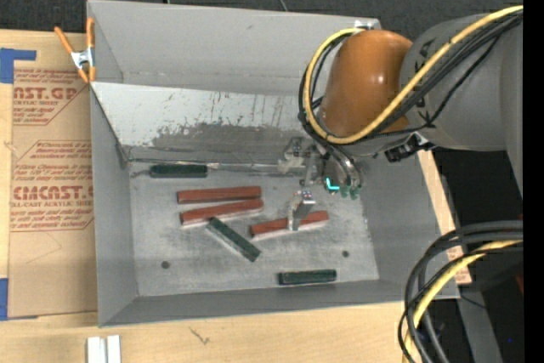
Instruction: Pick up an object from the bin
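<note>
My gripper (pixel 299 215) reaches down from under the orange wrist cover in the right half of the bin. Its fingertips stand at a short red-brown bar (pixel 287 224) that lies flat on the bin floor, and they touch or nearly touch its upper edge. A dark green bar (pixel 232 237) lies slantwise just left of that bar. Two longer red-brown bars (pixel 219 196) (pixel 221 213) lie side by side further left.
Another dark green bar (pixel 307 276) lies near the bin's front wall. A third dark green bar (pixel 178 171) rests at the foot of the back wall on the left. The arm and its cables cover the bin's right side.
</note>
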Robot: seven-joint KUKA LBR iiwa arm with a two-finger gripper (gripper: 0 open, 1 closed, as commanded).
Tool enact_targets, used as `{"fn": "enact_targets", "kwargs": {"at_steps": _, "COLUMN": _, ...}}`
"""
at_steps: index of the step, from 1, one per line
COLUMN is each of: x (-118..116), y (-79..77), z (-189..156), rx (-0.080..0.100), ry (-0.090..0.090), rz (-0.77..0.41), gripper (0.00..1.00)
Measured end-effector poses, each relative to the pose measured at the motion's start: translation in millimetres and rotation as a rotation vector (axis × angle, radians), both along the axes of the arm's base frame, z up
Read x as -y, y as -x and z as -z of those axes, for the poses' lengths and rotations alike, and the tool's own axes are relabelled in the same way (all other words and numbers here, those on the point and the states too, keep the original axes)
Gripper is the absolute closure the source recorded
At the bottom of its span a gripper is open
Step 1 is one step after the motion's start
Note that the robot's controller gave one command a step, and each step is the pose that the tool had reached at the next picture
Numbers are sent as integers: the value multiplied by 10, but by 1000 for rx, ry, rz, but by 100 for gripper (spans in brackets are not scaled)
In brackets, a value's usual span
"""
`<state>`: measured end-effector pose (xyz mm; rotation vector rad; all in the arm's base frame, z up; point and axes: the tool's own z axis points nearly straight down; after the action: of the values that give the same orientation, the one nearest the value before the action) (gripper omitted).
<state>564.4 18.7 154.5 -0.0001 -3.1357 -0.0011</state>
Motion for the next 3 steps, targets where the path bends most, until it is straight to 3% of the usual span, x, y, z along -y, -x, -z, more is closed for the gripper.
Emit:
{"fn": "enact_targets", "kwargs": {"at_steps": 1, "x": 0, "y": -19, "z": -36, "rx": 7, "ry": 0, "rz": 0, "gripper": 0}}
{"fn": "enact_targets", "kwargs": {"at_steps": 2, "x": 218, "y": 253, "z": 791, "rx": 12, "ry": 0, "rz": -71, "gripper": 100}}
{"fn": "enact_targets", "kwargs": {"at_steps": 3, "x": 219, "y": 253, "z": 791, "rx": 12, "ry": 0, "rz": -70, "gripper": 100}}
